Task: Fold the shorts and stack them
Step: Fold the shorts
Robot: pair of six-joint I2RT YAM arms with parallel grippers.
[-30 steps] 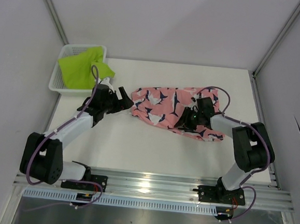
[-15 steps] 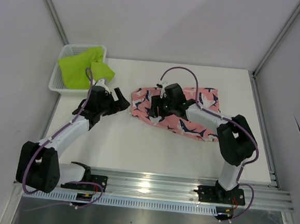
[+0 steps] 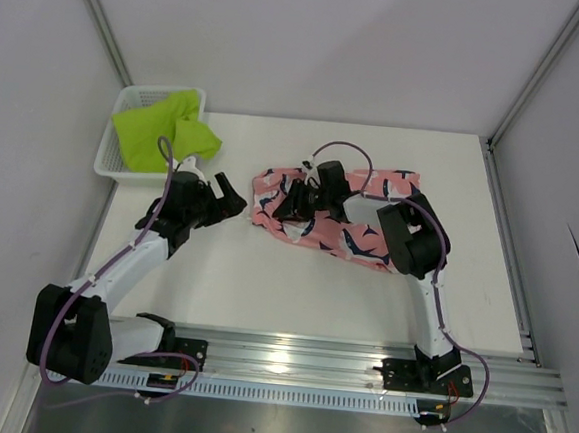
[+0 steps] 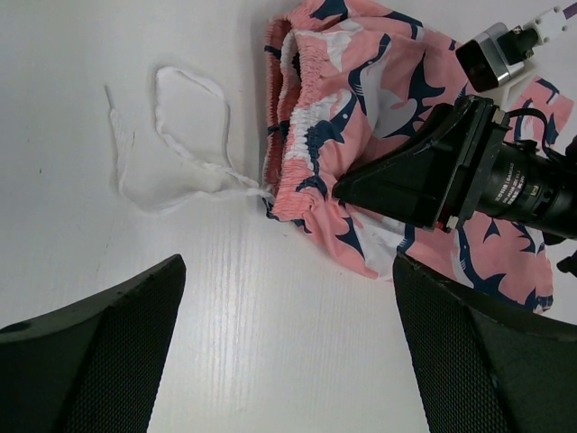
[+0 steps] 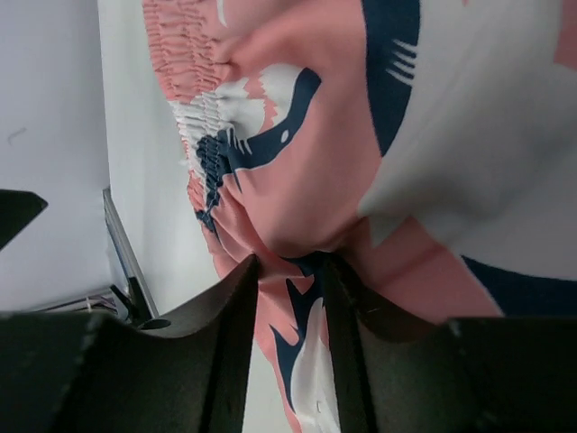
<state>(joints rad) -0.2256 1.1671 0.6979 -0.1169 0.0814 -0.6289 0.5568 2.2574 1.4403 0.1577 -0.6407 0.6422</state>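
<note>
Top external: pink shorts (image 3: 353, 232) lie flat mid-bench (image 3: 263, 295), long axis left-right, with the right end dipping a bit toward the near edge. Green shorts (image 3: 156, 131) are bunched in the basket (image 3: 106, 167) at the back-left corner and spill over its rim, well apart from the pink pair. Nothing is folded or stacked yet.

Right end effector (image 3: 290, 205) sits on the left half of the pink shorts, arm reaching across from the right. On my right wrist view its fingers (image 5: 225, 361) are nearly together, with a fold of pink cloth pinched in the narrow gap and puckers running into it. I read that as clamped on the fabric.

Left end effector (image 4: 288, 266) has its fingers wide apart and nothing between them. It hovers over bare bench just left of the pair.

Key relation: the waistband (image 4: 293, 117) is the left end of the pink shorts. It lies straight ahead of the left end effector, just beyond its tips, with the white drawstring (image 4: 180, 153) trailing loose on the bench to that side. The left arm is nearer the waistband; the right is already on the cloth just inboard of it.

My call: the next fold runs along the long axis, so the left should take the waistband edge rather than the drawstring. Risk: snagging the string, or both end effectors crowding the same end.
</note>
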